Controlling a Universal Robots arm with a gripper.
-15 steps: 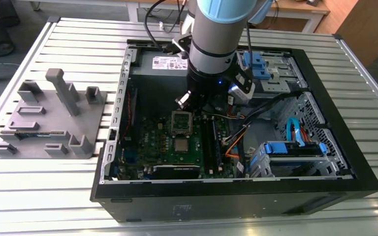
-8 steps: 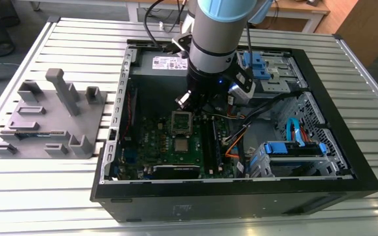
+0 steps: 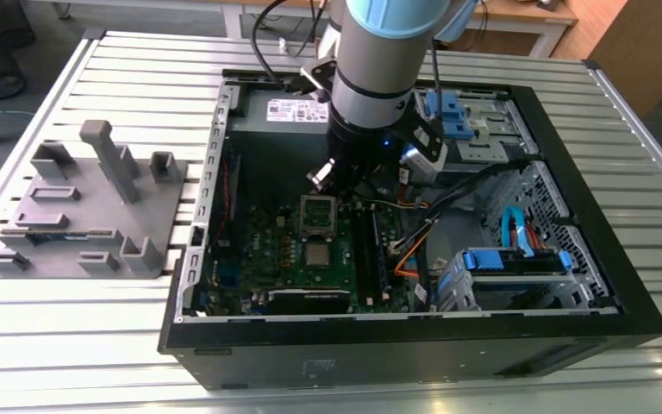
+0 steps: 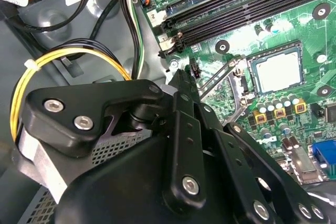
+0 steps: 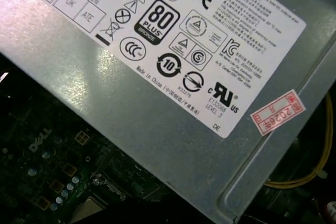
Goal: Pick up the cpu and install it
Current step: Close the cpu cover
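Cpu seated in the motherboard socket, near the gripper, which is shut. Judged light, stiff and fragile, and best gripped by opposite edges.

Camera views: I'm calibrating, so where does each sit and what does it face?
Exterior view: high up, looking down into the open computer case; the arm shows.
First wrist view: on the arm, close against the labelled power supply.
Second wrist view: on the arm, facing the green board and cpu past the tool.
Shared: exterior and second wrist views show the green board.
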